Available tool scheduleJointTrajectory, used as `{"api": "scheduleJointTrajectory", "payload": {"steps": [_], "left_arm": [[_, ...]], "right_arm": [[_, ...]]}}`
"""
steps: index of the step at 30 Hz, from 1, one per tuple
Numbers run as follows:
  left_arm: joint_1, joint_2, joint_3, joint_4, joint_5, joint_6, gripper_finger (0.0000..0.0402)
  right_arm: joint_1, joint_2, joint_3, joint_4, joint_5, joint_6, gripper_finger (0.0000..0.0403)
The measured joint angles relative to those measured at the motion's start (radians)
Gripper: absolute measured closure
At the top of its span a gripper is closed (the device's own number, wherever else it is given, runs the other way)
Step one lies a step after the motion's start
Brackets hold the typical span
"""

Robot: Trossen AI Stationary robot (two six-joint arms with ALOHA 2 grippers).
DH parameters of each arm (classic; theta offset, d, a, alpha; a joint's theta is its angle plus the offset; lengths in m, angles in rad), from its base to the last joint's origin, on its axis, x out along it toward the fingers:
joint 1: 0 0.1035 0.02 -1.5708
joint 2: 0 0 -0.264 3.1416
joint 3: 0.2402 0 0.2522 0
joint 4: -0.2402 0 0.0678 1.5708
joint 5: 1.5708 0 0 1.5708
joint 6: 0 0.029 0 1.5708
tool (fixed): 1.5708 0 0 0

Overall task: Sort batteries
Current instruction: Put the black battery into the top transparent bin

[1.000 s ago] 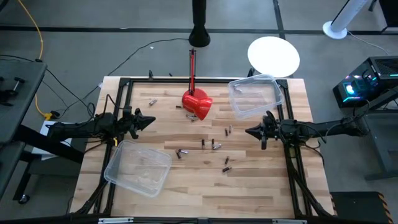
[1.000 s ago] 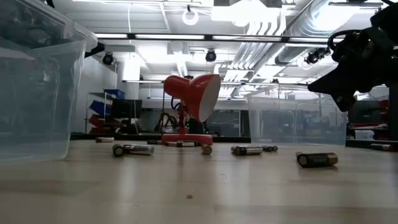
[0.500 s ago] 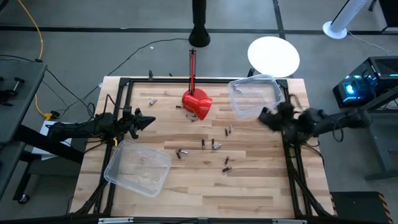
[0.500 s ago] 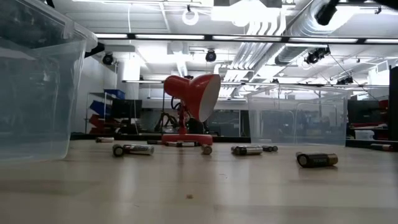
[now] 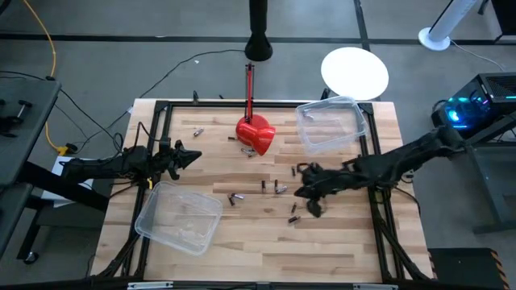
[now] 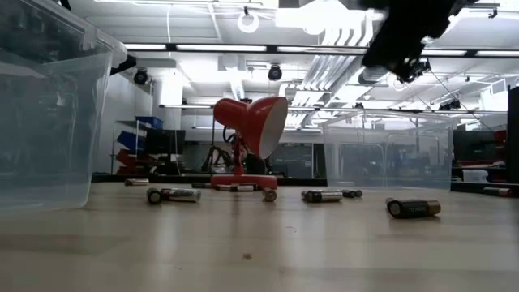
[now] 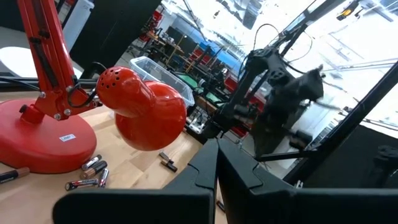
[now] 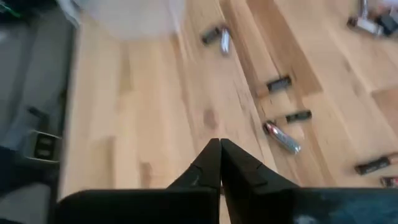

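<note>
With its fingers pressed together, the right gripper (image 5: 310, 193) is held over the batteries (image 5: 279, 188) scattered at the high view's centre right, so one could be knocked rolling unless opened first, while the closed left gripper (image 5: 192, 156) is parked centre left.

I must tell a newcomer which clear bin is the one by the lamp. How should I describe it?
Start at the red desk lamp at the table's far edge. The clear plastic bin sits just beside it, at the far corner on the right arm's side, tilted slightly against the table's edges. The other clear bin lies at the near edge on the left arm's side.
</note>
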Motion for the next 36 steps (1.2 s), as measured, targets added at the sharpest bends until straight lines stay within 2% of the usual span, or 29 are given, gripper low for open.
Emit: {"api": "scheduleJointTrajectory", "payload": {"steps": [4,9,12,15,25,36], "left_arm": [[0.0,0.0,0.0,-0.002,0.0,0.0,0.0401],[0.0,0.0,0.0,0.0,0.0,0.0,0.0401],[0.0,0.0,0.0,-0.001,0.0,0.0,0.0401],[0.0,0.0,0.0,-0.002,0.0,0.0,0.0401],[0.0,0.0,0.0,-0.002,0.0,0.0,0.0401],[0.0,0.0,0.0,-0.002,0.0,0.0,0.0401]], "right_arm": [[0.001,0.184,0.13,-0.118,-0.081,-0.004,0.036],[0.01,0.381,0.281,-0.269,-0.159,-0.086,0.0275],[0.019,0.457,0.317,-0.349,-0.172,-0.156,0.0225],[0.032,0.495,0.313,-0.366,-0.21,-0.273,0.0195],[0.066,0.524,0.307,-0.322,-0.201,-0.505,0.0188],[0.077,0.633,0.31,-0.28,-0.133,-0.529,0.0188]]}}
